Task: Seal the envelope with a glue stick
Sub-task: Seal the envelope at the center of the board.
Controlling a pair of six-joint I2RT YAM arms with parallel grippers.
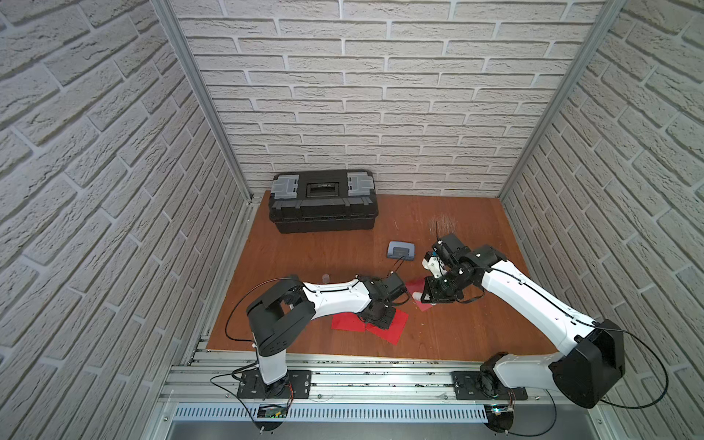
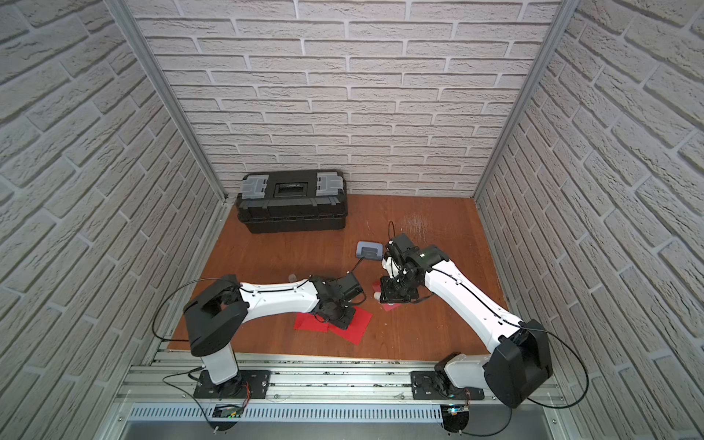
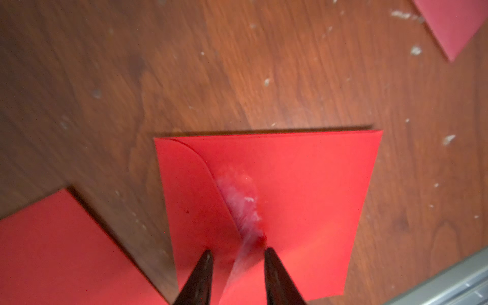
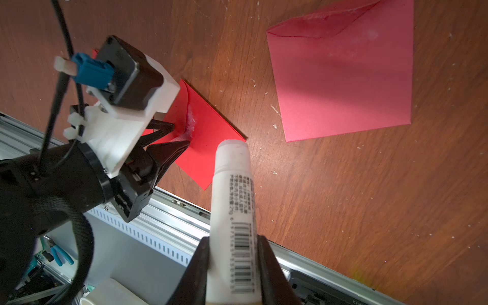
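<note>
Right gripper [image 4: 232, 245]: clenched on the lower body of the glue stick [image 4: 232, 184], one jaw on each side of the barcode. The stick was white, its tip bare and pointing towards the left arm. It was held off the table [image 1: 304, 259] near the centre, to the right of the left gripper and apart from it.

Left gripper [image 3: 238, 252]: released, jaws apart with nothing between them. The tips stood at the surface of a bright red envelope [image 3: 303, 198], one on each side of the flap's edge. Whether they pressed on the paper could not be told.

That envelope lay flat near the front edge, flap folded down, with a whitish glue smear along the flap's seam. Contents not visible.

A second red envelope [image 3: 52, 250] lay just beside it on the left. A third, duller red envelope [image 4: 343, 79] lay under the right arm's wrist, flap folded down, with pale smears along the flap.

Toolbox [image 1: 322, 202]: black with grey latches, far left against the wall, lid shut. Contents not visible.

A grey-blue hole punch [image 1: 400, 250] sat mid-table, beyond both grippers. A small clear cap [image 1: 325, 278] stood beyond the left arm
</note>
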